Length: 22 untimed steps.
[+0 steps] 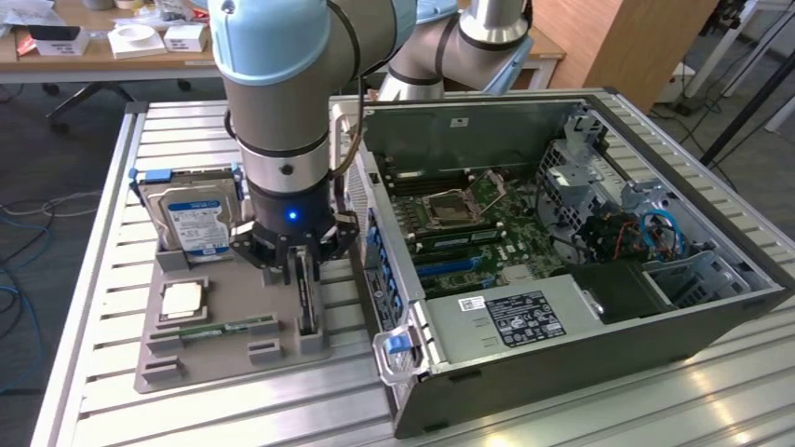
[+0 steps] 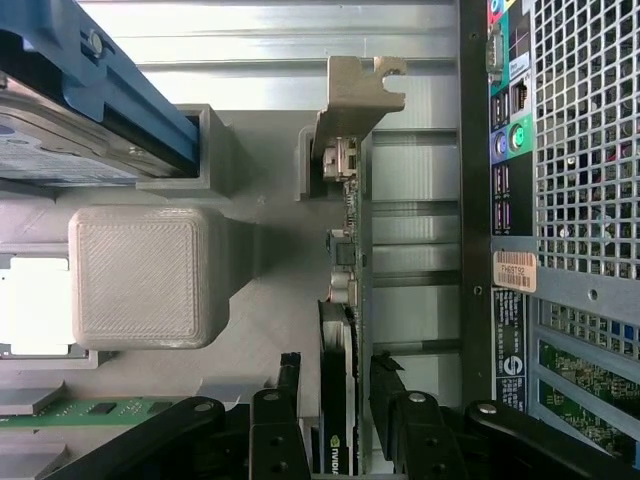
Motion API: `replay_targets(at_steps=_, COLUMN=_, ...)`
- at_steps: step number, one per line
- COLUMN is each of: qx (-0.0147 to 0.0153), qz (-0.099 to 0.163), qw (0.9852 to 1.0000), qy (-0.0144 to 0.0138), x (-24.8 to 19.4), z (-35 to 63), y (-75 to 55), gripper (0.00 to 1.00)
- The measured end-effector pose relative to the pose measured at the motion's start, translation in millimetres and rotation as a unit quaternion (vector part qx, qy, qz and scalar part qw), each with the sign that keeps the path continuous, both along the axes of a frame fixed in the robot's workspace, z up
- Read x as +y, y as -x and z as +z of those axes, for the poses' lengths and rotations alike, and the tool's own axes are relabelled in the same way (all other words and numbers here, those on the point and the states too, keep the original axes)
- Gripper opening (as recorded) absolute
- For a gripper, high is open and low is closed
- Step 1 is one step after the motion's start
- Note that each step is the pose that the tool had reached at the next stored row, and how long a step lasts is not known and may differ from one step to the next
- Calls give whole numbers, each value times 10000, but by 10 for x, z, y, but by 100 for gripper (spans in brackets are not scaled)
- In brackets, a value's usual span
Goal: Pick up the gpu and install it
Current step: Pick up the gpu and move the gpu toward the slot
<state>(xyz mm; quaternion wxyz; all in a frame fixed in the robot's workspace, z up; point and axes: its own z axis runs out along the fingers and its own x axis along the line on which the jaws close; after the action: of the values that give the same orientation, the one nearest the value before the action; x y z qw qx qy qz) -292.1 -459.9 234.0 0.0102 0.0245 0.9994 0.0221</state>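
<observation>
The gpu (image 1: 307,300) stands on edge in a slot of the grey holder tray (image 1: 236,361), close to the computer case. In the wrist view its thin edge (image 2: 340,330) runs lengthwise, ending in the silver bracket (image 2: 356,95). My gripper (image 1: 298,259) hangs straight down over the card's rear part. It is open, with one finger (image 2: 288,385) on one side of the card, the other finger (image 2: 386,385) on the opposite side, and small gaps between them and the card. The gripper (image 2: 337,392) holds nothing.
The open computer case (image 1: 695,307) lies at the exterior view's right, motherboard (image 1: 478,223) exposed with blue slots. On the tray stand a hard drive (image 1: 196,222), a processor (image 1: 184,298) and a memory stick (image 1: 223,329). The case's rear panel (image 2: 510,200) is close beside the card.
</observation>
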Motion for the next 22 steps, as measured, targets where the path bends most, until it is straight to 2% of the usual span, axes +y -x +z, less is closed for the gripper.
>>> replay_targets(at_steps=6, qx=0, qz=2, qw=10000, qy=-9, x=-1, z=0, y=-3, gripper=41)
replay_targets(at_steps=22, qx=0, qz=2, qw=10000, qy=-9, x=-7, z=0, y=-11, gripper=41)
